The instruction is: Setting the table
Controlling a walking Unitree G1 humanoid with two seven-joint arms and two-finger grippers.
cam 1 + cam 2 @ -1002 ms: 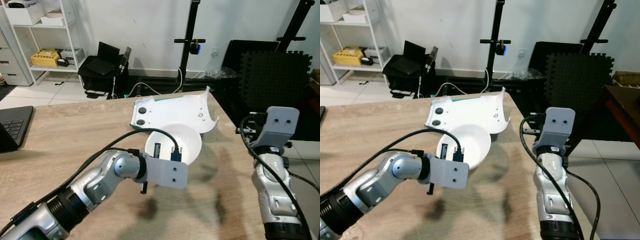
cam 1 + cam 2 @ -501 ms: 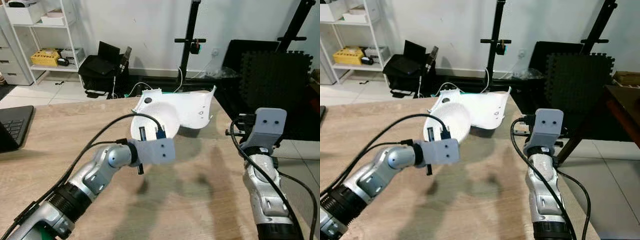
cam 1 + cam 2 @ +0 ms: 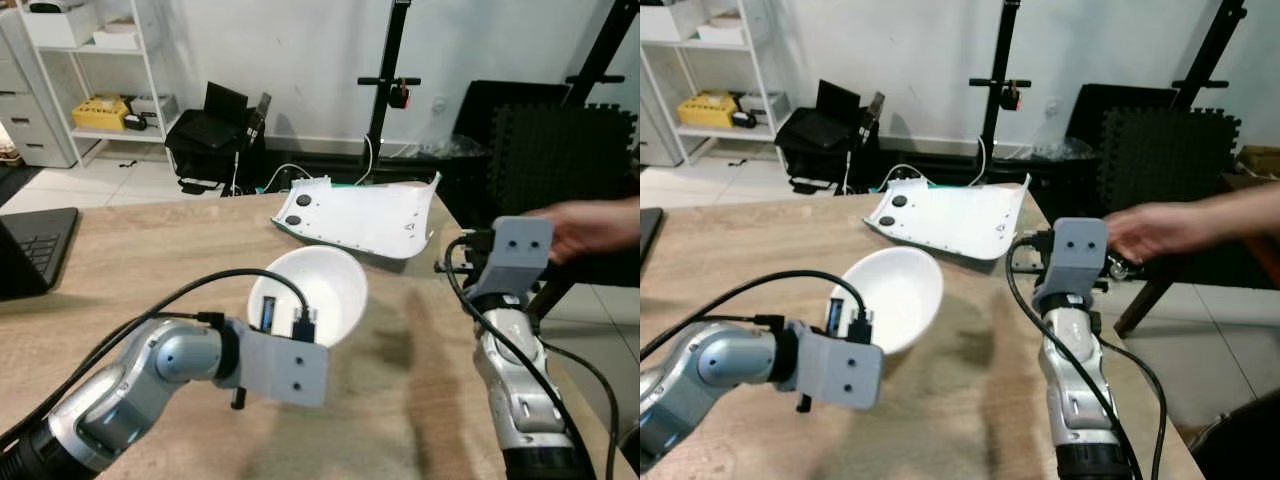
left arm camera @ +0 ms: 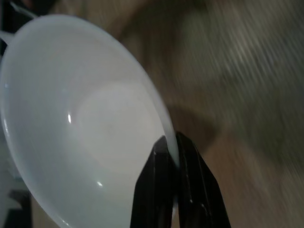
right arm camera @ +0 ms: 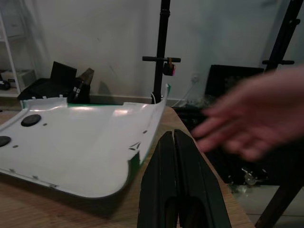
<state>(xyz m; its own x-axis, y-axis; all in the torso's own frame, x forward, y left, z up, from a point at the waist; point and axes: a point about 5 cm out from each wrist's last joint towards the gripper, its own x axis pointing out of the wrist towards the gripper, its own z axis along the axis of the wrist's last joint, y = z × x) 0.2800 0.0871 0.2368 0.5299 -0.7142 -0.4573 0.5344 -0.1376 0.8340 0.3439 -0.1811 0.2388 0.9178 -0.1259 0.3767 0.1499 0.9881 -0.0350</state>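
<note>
A white wall (image 3: 300, 60) is at the top, with a white shelf unit (image 3: 95, 85) upper left and black foam mats (image 3: 560, 140) upper right.

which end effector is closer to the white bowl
Left. The left end effector is shut on the white bowl, pinching its rim. The right end effector is apart from it, off to its right near the white panel.

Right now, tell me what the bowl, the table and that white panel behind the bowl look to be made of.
Bowl: glossy white, likely ceramic or melamine; small highlights glint inside it. Table: light wood or wood-look laminate; matte grain streaks run along it. White panel: probably moulded plastic, smooth semi-gloss, with curved edges and a green rim. The left gripper pinches the bowl's rim.
</note>
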